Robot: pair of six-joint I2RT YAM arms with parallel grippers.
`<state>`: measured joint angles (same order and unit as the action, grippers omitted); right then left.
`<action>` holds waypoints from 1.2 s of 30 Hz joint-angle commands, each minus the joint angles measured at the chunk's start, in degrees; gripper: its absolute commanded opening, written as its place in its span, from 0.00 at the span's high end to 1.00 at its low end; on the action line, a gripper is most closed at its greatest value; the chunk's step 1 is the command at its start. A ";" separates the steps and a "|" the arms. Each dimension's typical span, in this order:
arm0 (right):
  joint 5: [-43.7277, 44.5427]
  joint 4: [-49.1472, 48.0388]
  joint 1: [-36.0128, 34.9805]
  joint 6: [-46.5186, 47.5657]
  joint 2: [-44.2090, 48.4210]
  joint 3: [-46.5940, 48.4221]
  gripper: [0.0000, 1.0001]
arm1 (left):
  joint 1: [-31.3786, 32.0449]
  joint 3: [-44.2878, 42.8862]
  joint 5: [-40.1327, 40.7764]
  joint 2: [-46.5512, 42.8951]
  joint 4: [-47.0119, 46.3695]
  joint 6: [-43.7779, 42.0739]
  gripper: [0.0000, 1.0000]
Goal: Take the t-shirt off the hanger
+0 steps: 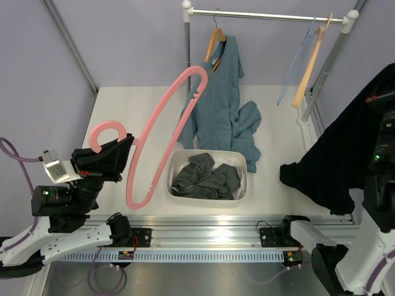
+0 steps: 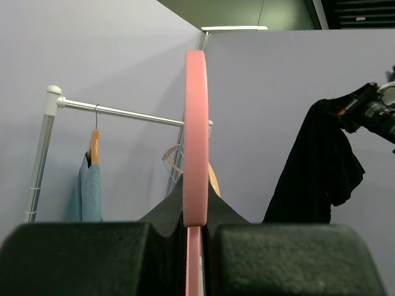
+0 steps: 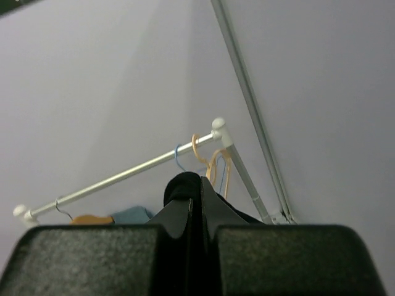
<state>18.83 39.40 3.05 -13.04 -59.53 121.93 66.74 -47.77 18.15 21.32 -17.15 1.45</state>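
- The t-shirt [image 1: 330, 163] hangs in the air over the right edge of the counter [image 1: 123, 105], off its support, with its hem dangling low.
- The right claw [image 3: 195, 213] is clamped on a bunched fold of it and raised high, apparently so the cloth drops free rather than dragging.
- The hanger [image 1: 165, 120] is bare and well apart from it, slanting over the counter's left half.
- The left claw [image 2: 196, 216] is pinched shut on it near the foot of the hook, which keeps it away from the fabric.
- With the two separated, the removal looks essentially done, and only setting them down seems to remain.
- Between the arms sits a white basket [image 1: 207, 196] of dark grey clothes, and behind it a teal shirt [image 1: 225, 92] droops from the rail [image 1: 265, 15].
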 commanded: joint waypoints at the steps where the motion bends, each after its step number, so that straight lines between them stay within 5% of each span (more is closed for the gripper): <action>1: -8.18 -4.67 0.12 -0.58 -1.56 -9.65 1.00 | 0.06 2.58 1.53 -0.84 -4.38 0.48 1.00; 10: -15.31 -8.90 0.12 1.34 -6.30 -12.69 1.00 | 0.06 8.91 3.99 -1.37 -9.39 1.10 1.00; 17: -9.97 -8.37 0.12 3.46 -4.91 -12.67 1.00 | -0.03 11.11 5.31 -0.40 -13.17 0.66 1.00; 20: -4.25 -7.75 0.12 -0.66 1.39 -20.12 1.00 | 0.06 11.55 5.49 -0.32 -13.96 0.66 1.00; 29: -0.28 -18.12 0.12 -17.88 26.36 -67.73 1.00 | -0.03 12.26 5.75 1.09 -13.53 3.47 1.00; 36: -3.62 -27.61 0.12 -22.38 21.93 -83.51 0.99 | -0.03 8.75 2.77 4.34 -6.25 6.10 1.00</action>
<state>16.32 20.88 3.07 -31.29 -33.87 40.40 66.72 -36.07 22.26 24.36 -25.15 5.69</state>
